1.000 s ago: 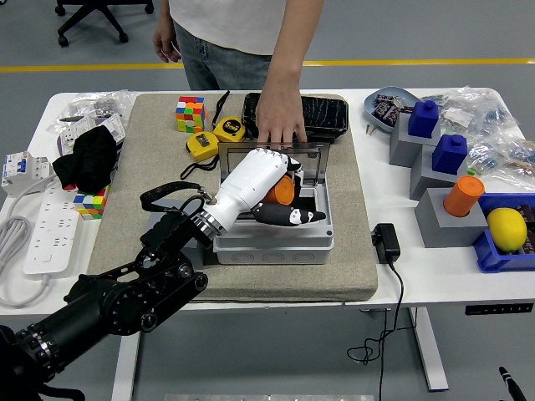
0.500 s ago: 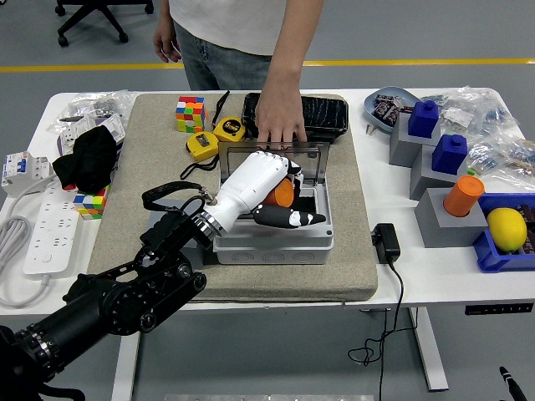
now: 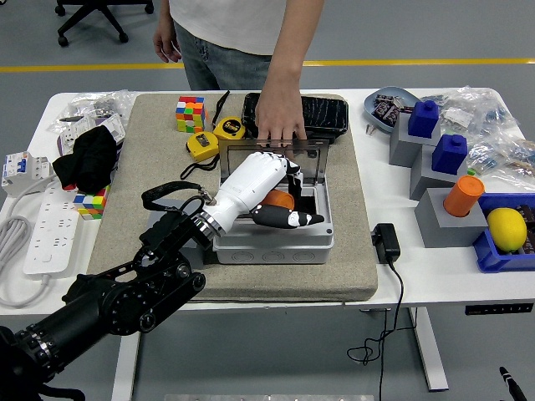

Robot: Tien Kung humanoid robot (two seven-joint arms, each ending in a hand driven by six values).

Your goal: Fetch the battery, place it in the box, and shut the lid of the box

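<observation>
The grey box (image 3: pixel 276 242) sits on the mat with its lid (image 3: pixel 313 164) standing up at the back. My left hand (image 3: pixel 284 194), white with black fingertips, reaches into the box from the left. An orange battery (image 3: pixel 281 200) lies low inside the box, just under the palm, between the raised fingers (image 3: pixel 290 167) and the thumb (image 3: pixel 291 220). The fingers are spread and no longer wrap it. A person's hand (image 3: pixel 280 124) rests on the lid's top edge. My right gripper's tip shows at the bottom right corner of the view.
Behind the box lie two yellow tape measures (image 3: pixel 203 144), a colour cube (image 3: pixel 190 113) and a black case (image 3: pixel 322 113). A black charger (image 3: pixel 385 242) lies right of the mat (image 3: pixel 134 225). Blue and grey blocks (image 3: pixel 435 138), a lemon (image 3: pixel 506 227) and an orange cylinder (image 3: pixel 464 195) fill the right side.
The orange battery has dropped lower into the box while my left hand stayed in place. Its fingers have lifted off the battery. The person's hand has not moved.
</observation>
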